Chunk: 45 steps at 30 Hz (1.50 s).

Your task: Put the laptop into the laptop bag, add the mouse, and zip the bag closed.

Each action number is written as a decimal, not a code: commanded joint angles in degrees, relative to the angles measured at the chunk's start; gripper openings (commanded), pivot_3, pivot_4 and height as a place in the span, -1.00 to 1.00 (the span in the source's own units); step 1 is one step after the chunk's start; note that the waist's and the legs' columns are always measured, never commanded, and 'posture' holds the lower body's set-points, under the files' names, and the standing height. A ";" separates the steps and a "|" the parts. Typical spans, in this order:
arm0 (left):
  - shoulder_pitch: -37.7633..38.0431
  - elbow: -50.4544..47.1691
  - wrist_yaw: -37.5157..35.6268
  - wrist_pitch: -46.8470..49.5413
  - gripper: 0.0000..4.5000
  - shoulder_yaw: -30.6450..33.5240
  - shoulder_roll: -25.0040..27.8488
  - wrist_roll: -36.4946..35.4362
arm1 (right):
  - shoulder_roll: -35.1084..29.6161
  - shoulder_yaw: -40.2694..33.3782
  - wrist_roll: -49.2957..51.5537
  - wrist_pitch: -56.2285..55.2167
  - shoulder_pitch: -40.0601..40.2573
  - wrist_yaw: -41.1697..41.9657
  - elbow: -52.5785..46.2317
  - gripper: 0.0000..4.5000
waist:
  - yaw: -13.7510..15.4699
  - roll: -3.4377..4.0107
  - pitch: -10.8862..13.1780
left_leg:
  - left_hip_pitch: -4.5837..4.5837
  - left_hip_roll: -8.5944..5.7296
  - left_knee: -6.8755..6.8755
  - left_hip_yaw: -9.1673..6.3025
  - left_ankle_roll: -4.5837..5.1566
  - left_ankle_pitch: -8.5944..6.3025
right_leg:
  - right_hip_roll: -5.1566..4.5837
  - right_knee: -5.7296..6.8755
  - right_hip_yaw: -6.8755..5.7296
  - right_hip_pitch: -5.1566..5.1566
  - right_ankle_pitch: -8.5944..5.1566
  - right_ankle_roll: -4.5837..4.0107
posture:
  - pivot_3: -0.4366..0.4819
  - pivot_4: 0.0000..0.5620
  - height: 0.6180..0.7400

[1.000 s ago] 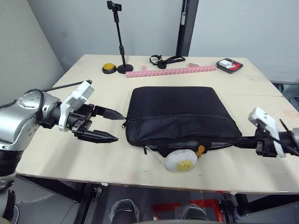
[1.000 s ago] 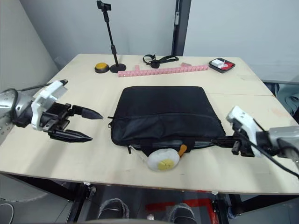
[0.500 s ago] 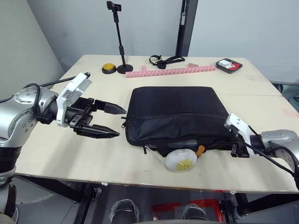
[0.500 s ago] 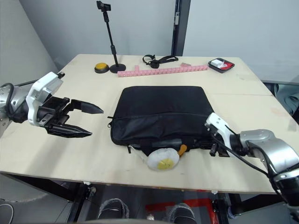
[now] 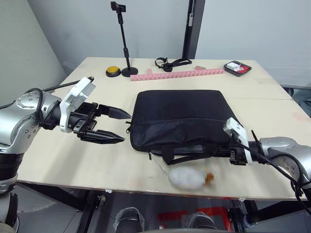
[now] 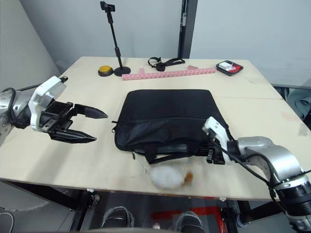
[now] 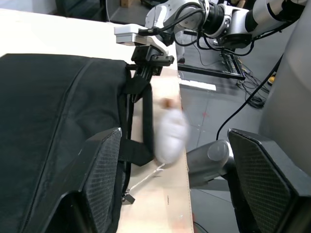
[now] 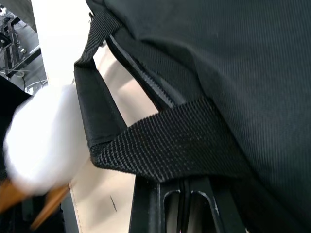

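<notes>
Here the large black woven-fabric laptop bag point(image 5: 182, 119), soft and rectangular, lies flat mid-worktop point(image 5: 73, 160), its ribbed webbing strap handle point(image 8: 165, 145) hanging over the near edge. The right gripper point(image 6: 210, 146) has its fingers pressed together at the bag's strap handle. The left gripper point(image 5: 116, 125) hovers beside the bag's other end, fingers spread. A blurred white soft toy point(image 5: 187, 178) sits at the worktop's edge.

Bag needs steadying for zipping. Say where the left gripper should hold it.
Grip the bag by its left end edge, near the front corner, coming in level from the robot's left. That soft edge is thin and faces the left gripper, whose open jaws point at it; the strap handle looks too loose.
</notes>
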 commanded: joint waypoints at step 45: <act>-1.70 1.68 -2.15 -4.43 0.62 -7.77 -4.46 7.00 | 2.45 -3.43 2.06 4.25 -20.42 -4.04 5.51 -1.00 | -0.04 0.01 0.00 | -0.04 -0.01 0.19 -0.08 -0.01 0.01 | 0.00 0.21 -0.02 0.00 0.01 -0.01 | -0.05 -0.47 0.98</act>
